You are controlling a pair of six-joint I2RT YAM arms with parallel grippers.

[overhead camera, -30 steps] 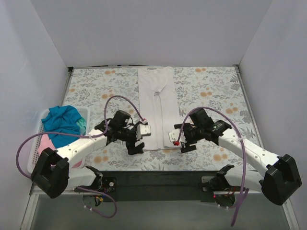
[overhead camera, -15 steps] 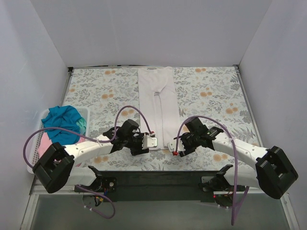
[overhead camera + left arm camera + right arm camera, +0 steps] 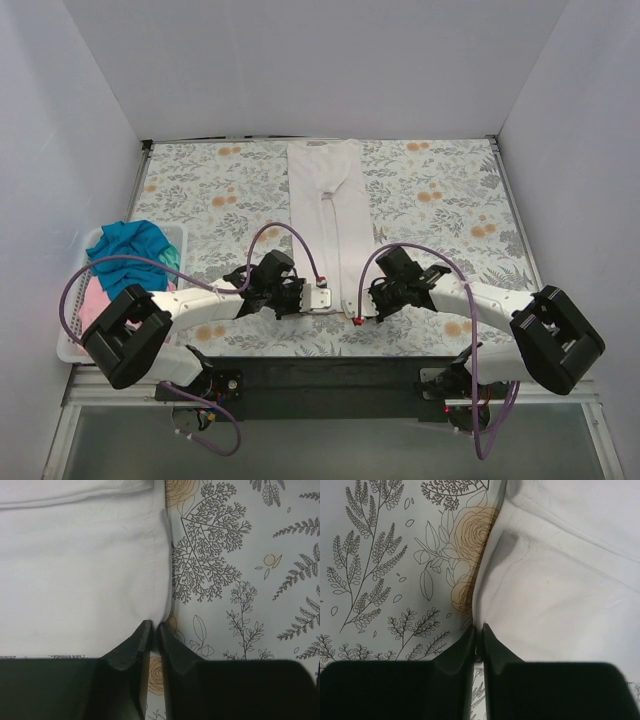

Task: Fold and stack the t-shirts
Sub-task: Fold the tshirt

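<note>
1. My left pincer [image 3: 154,626] sits at the near edge of the tabletop [image 3: 440,190], just left of centre. Its fingers are closed to a thin slit on the near left corner of the white t-shirt [image 3: 328,210]. In the left wrist view the stitched side edge of the cloth runs straight into the fingertips.
2. My right pincer [image 3: 479,628] sits just right of centre at the same near edge. It is clamped in the same way on the near right corner of that shirt, with the hem fold meeting the fingertips.
3. The two pincers are near each other, with the near end of the shirt between them.
4. The white t-shirt lies flat on the floral cover [image 3: 200,190] as a long narrow strip. It runs from the near edge at centre to the far edge.
5. At the near left corner stands a white basket [image 3: 176,232]. It holds a teal-blue t-shirt [image 3: 130,255], bunched, above a pink t-shirt [image 3: 95,300].
</note>
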